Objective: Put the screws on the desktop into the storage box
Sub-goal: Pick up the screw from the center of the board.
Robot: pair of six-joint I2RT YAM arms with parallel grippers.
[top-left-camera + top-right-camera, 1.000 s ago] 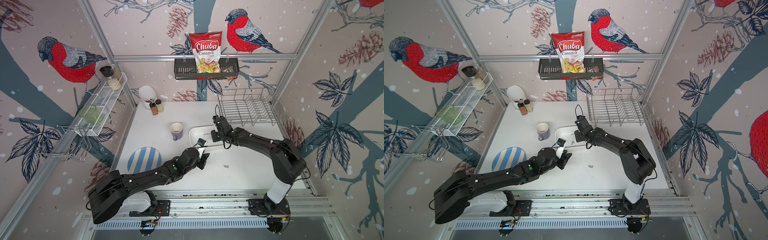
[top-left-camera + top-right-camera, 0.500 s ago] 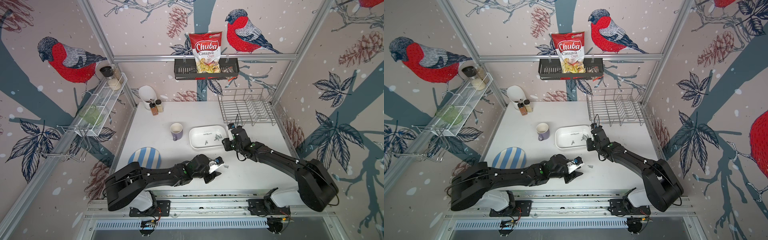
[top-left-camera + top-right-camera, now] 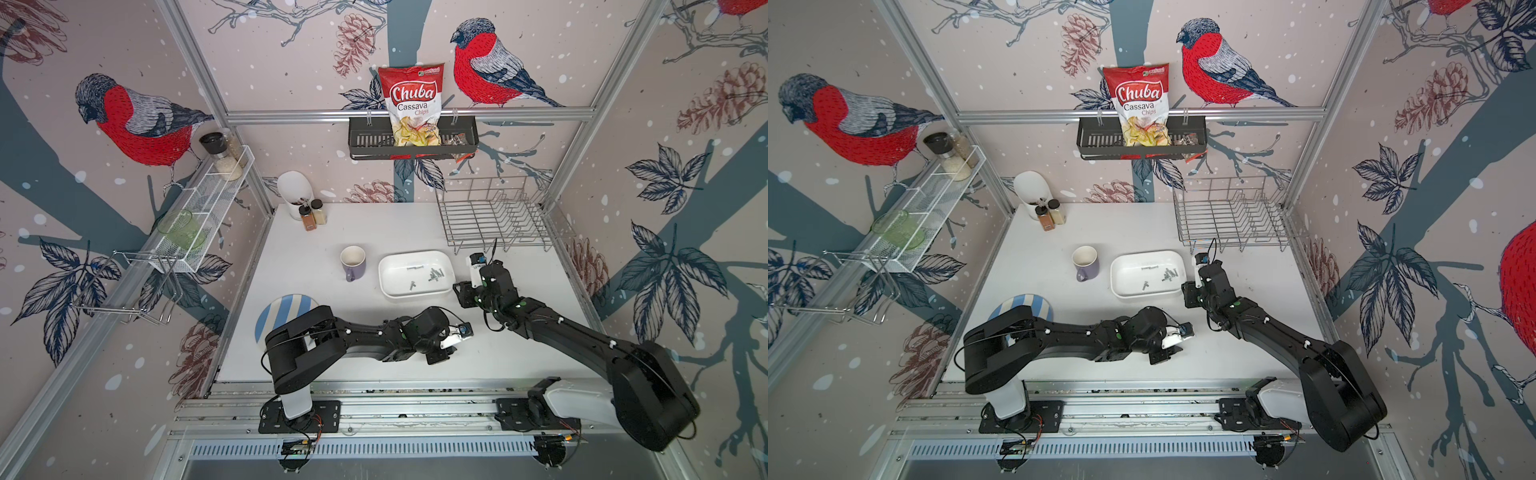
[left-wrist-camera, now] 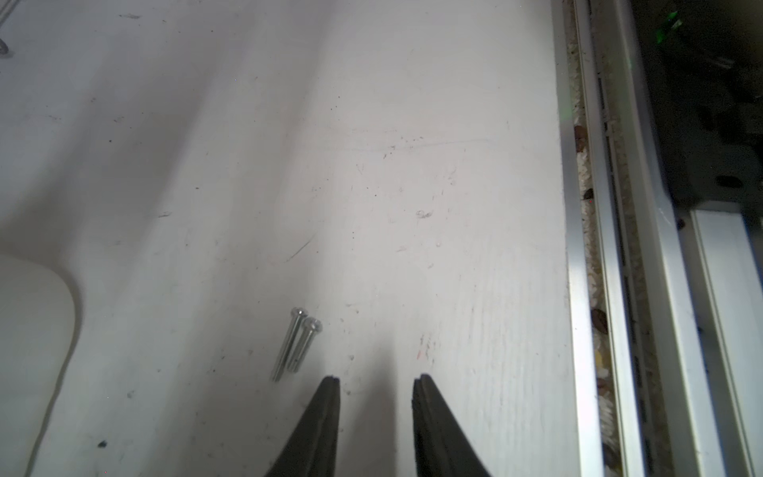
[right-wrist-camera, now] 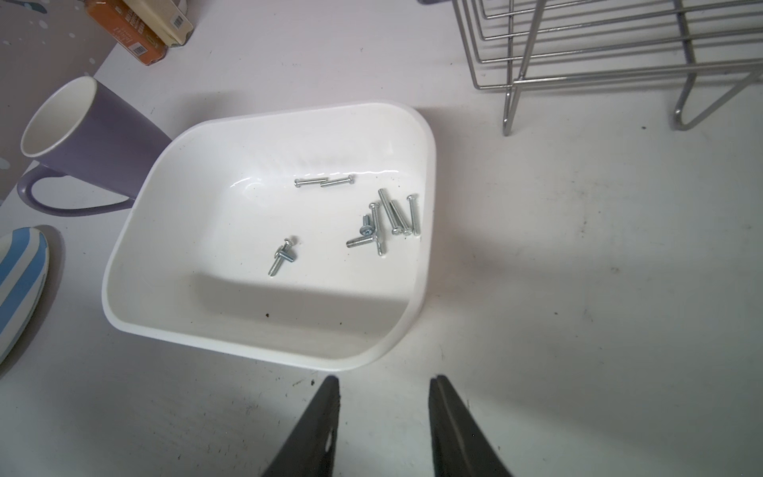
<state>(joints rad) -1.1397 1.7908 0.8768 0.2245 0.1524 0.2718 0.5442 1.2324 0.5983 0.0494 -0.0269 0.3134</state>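
Two silver screws (image 4: pixel 298 342) lie side by side on the white desktop (image 4: pixel 413 206), just ahead and to one side of my left gripper (image 4: pixel 376 378). It is open, with nothing between its fingers. In both top views the left wrist hides these two. The white storage box (image 3: pixel 385 286) (image 3: pixel 1118 286) (image 5: pixel 264 349) holds several screws (image 5: pixel 384 223) (image 3: pixel 435 274). My right gripper (image 5: pixel 384 378) is open and empty, low over the desktop just outside the box's near right corner.
A purple mug (image 3: pixel 353 262) stands left of the box, with a blue-striped plate (image 3: pixel 282 309) nearer the front left. A wire dish rack (image 3: pixel 494 220) fills the back right and spice jars (image 3: pixel 313 214) the back left. An aluminium rail (image 4: pixel 578 289) borders the desktop beside the left gripper.
The right gripper has drawn back from over the box to its right side. The left gripper has moved from the box's front to the front middle, by the two loose screws.
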